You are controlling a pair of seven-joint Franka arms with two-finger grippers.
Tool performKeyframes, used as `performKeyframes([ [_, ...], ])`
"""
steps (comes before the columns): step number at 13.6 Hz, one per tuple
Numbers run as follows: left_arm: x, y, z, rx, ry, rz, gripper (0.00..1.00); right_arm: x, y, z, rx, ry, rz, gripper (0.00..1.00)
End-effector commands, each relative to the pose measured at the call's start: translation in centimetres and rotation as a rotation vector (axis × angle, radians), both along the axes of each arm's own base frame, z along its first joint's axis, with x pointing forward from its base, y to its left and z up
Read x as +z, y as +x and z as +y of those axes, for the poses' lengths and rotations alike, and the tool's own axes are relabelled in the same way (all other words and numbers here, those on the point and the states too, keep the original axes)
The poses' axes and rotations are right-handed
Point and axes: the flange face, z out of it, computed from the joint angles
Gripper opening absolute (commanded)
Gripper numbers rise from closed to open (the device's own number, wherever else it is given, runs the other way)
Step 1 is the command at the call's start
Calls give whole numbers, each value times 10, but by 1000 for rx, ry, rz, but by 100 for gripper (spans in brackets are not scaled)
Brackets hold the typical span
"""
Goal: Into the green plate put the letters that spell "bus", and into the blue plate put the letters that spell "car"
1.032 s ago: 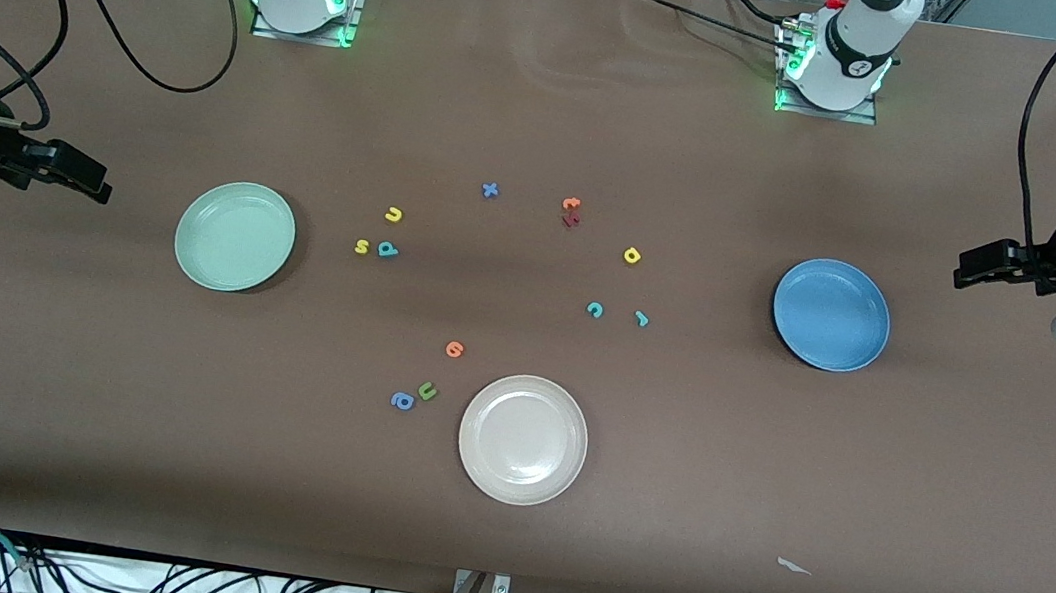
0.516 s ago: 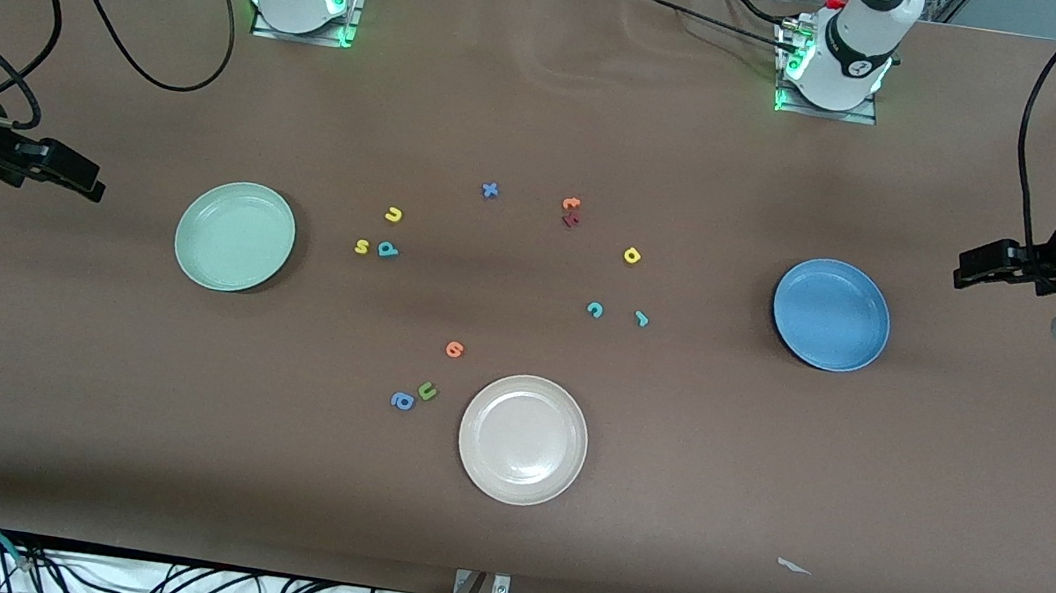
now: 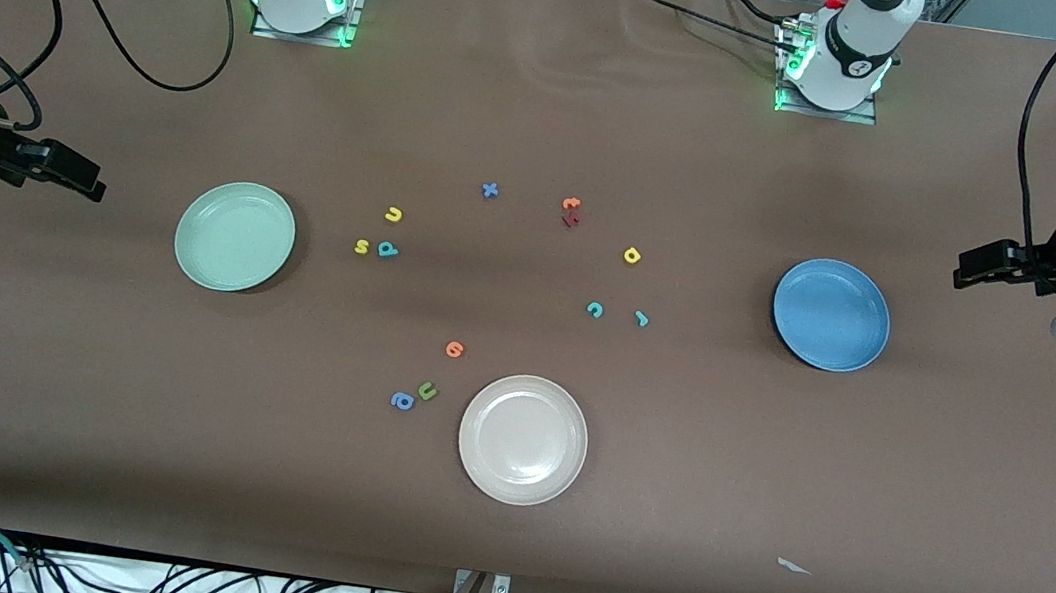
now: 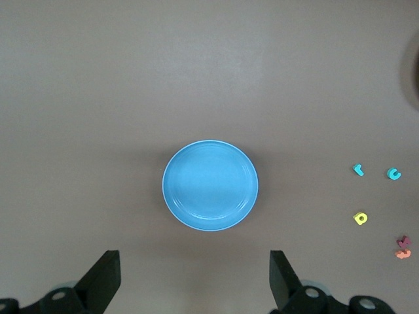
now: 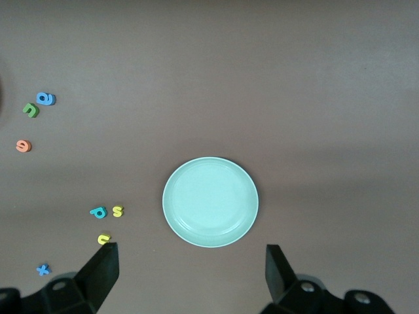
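The left gripper (image 3: pixel 973 264) hangs at mid-height at the frame's edge, over bare table at the left arm's end. Its fingers point nearly straight down at the table. The right gripper (image 3: pixel 89 179) mirrors it at the other edge, also pointing nearly straight down. Both arms wait.

The front view shows the fingers only side-on. The wrist views show each pair spread wide with nothing between them.

Both plates are bare. The yellow u (image 3: pixel 393 214), yellow s (image 3: pixel 361 246) and teal b (image 3: pixel 387 249) lie on the table beside the green plate, toward mid-frame. The yellow a (image 3: pixel 632 256), teal c (image 3: pixel 595 310) and teal r (image 3: pixel 641 319) lie between the centre and the blue plate.

Only the front view takes in both plates and the whole beige plate (image 3: pixel 523 439), low in the centre. The left wrist view catches just a sliver of that plate. Each wrist view shows only its own plate and the letters near it.

The frame edges cut off both arms' upper links. An orange letter (image 3: pixel 572 204) touches a dark red one that is too small to read.
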Motion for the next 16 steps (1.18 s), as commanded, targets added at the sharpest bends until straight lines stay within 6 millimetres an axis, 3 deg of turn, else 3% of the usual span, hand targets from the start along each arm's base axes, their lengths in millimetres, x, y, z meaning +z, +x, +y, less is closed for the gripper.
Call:
performKeyframes([
  [1, 4, 2, -2, -4, -26, -1, 100, -4, -5, 1, 18, -2, 5, 99],
  [11, 4, 2, -3, -6, -26, -1, 100, -5, -5, 12, 23, -1, 9, 100],
  [14, 2, 3, -4, 9, -24, 1, 100, -7, -3, 38, 41, 8, 1, 100],
  [16, 1, 4, -3, 11, -23, 4, 100, -8, -3, 73, 0, 3, -14, 100],
])
